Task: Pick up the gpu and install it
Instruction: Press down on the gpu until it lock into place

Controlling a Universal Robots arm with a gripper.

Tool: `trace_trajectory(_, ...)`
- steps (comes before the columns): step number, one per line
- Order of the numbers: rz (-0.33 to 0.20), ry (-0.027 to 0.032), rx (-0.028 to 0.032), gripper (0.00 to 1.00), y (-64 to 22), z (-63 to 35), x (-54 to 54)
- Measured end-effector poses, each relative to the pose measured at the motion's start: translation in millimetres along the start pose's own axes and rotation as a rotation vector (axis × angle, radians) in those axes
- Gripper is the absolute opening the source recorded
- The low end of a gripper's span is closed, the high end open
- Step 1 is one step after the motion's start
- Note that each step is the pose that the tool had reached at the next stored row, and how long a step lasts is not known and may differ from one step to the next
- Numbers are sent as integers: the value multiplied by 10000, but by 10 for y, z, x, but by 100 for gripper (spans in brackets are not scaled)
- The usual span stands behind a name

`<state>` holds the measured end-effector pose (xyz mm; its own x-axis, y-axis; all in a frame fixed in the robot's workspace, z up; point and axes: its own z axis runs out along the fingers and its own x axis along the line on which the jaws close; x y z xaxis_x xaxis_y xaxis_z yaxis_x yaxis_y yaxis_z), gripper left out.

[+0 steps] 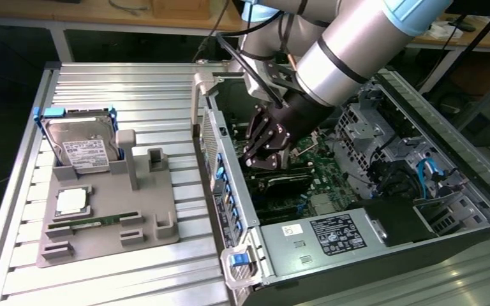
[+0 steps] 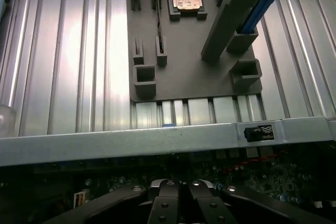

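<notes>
Claw [image 1: 260, 155] inside the open computer case [image 1: 483, 210]
Closed tight, gripping nothing visible, just above the dark gpu [image 1: 283, 182] on the motherboard [image 1: 323, 162].

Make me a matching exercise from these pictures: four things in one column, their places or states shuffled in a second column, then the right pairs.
Things:
1. gripper
2. hard drive
3. memory stick
4. computer case

Places or states:
A. standing on its long edge in slots of the grey holder tray
B. shut, down inside the case over the motherboard
C. standing on edge at the tray's far end, in a blue frame
D. lying open on the exterior view's right

Pairs: 1-B, 2-C, 3-A, 4-D
</notes>
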<state>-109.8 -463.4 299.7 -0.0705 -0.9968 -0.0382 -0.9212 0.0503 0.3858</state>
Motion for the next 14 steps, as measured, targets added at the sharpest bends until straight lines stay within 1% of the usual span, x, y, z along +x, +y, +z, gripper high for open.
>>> trace_trajectory(3,0,0,-18,11,-5,14,1)
trace_trajectory(14,1,8,-51,11,-15,74,5)
